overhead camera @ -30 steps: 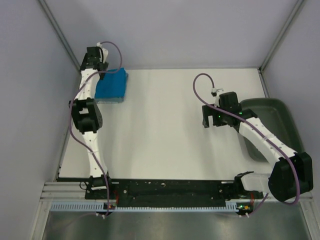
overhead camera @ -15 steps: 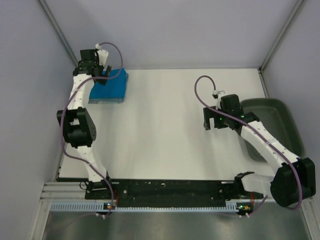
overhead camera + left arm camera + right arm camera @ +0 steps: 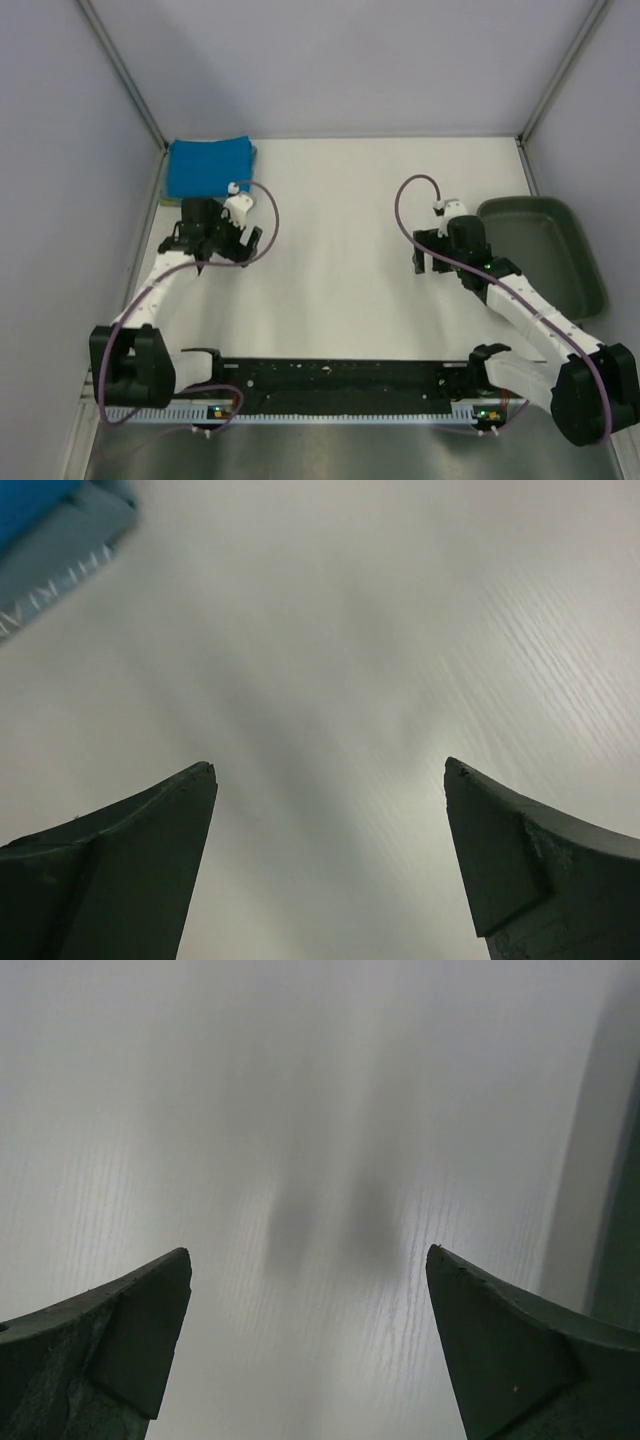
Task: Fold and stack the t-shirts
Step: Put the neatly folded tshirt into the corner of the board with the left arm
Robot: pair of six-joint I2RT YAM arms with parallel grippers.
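Left gripper (image 3: 330, 770) and right gripper (image 3: 310, 1252) both gape wide, empty.
Two t-shirts (image 3: 208, 166) stacked in the tabletop's (image 3: 340, 250) far-left corner, blue over grey-blue; one green tray (image 3: 545, 255) at the right edge.

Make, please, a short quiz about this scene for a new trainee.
1. True or false: the blue shirt lies folded at the far left corner of the table.
2. The tray is: A) at the table's centre; B) at its right side; C) on the shirt.
3. What do the left tool and the right tool hold?
Key: 1 true; 2 B; 3 nothing, both are open.
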